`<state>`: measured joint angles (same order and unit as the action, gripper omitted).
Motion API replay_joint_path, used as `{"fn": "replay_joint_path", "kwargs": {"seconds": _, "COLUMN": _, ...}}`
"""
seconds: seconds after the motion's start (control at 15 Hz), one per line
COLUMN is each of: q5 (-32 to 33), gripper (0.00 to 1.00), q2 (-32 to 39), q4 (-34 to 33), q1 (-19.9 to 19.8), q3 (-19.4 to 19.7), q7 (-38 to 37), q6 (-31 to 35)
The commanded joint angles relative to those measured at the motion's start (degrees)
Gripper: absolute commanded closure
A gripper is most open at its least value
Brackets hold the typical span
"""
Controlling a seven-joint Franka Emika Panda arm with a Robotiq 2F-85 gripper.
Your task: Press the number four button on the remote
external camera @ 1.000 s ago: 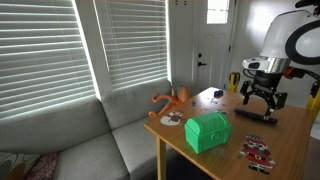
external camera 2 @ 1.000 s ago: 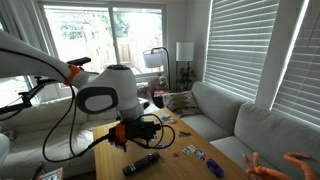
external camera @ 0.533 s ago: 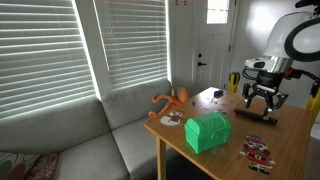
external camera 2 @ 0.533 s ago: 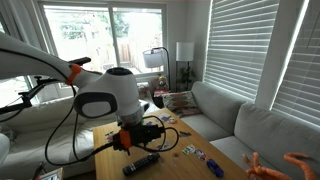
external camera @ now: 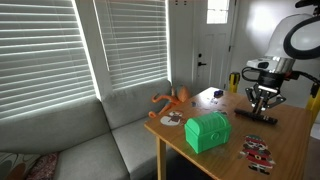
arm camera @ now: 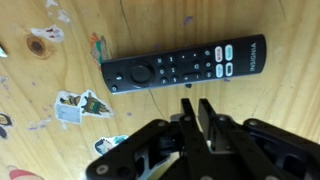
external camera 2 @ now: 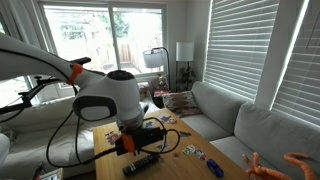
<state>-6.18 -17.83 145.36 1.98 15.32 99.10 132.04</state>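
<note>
A white robot arm [external camera 2: 118, 82] built from smooth, rounded plastic shells, with one fat round joint [external camera 2: 100, 100] rimmed in black. A small orange patch [external camera 2: 76, 70], possibly a button or light, sits on an upper link. Thin black cables [external camera 2: 62, 128] loop loosely alongside. At the arm's end is a black metal gripper [arm camera: 196, 106], made of angular linked bars and two slim dark fingers [arm camera: 206, 112].

This was a home living room. A grey sofa [external camera: 70, 140] stood under slatted window blinds [external camera: 50, 45], just beside one edge of a wooden table [external camera: 290, 150]. A white panelled door [external camera: 212, 45] stood beyond the table's far edge. In an exterior view, a shaded lamp [external camera 2: 185, 51] stood by a garden window [external camera 2: 100, 35].
</note>
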Motion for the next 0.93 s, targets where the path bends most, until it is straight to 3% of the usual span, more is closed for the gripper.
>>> {"fn": "replay_joint_path", "kwargs": {"seconds": 0.0, "q5": -2.11, "gripper": 1.00, "q2": 0.96, "q4": -0.31, "q1": -0.96, "q3": 0.31, "q7": 4.73, "q6": -1.05}}
{"fn": "replay_joint_path", "kwargs": {"seconds": 0.87, "q5": -5.91, "gripper": 1.00, "q2": 2.42, "q4": -1.10, "q1": -2.34, "q3": 0.84, "q7": 10.71, "q6": -0.84}}
